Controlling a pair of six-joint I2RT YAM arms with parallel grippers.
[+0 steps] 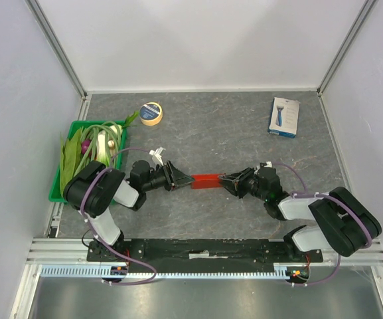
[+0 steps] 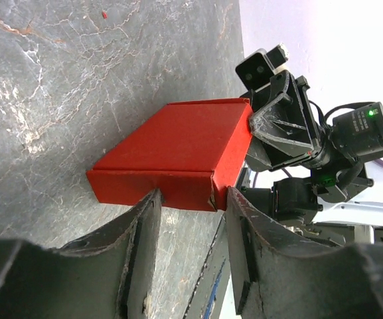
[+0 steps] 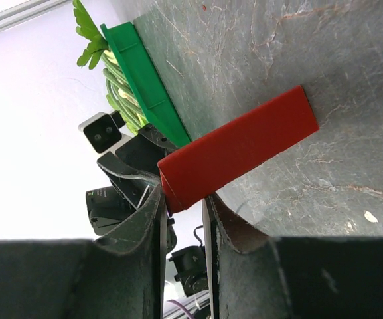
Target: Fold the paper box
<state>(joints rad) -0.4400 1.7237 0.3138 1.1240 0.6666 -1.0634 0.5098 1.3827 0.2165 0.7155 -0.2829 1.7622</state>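
The red paper box [image 1: 206, 181] is held up above the grey table between both arms. My right gripper [image 1: 229, 180] is shut on the box's right end; in the right wrist view that end [image 3: 244, 143] sits pinched between the two fingertips [image 3: 184, 199]. My left gripper [image 1: 181, 178] is at the opposite end. In the left wrist view its jaws [image 2: 191, 199] stand apart, with the near corner of the box [image 2: 178, 149] just at the tips and bare table visible between the fingers. The right gripper [image 2: 277, 126] shows behind the box's far end.
A green tray [image 1: 57, 187] of leafy stalks stands at the left, close behind my left arm. A roll of tape [image 1: 151, 113] lies behind it. A white-and-blue retail box [image 1: 284, 117] lies at the back right.
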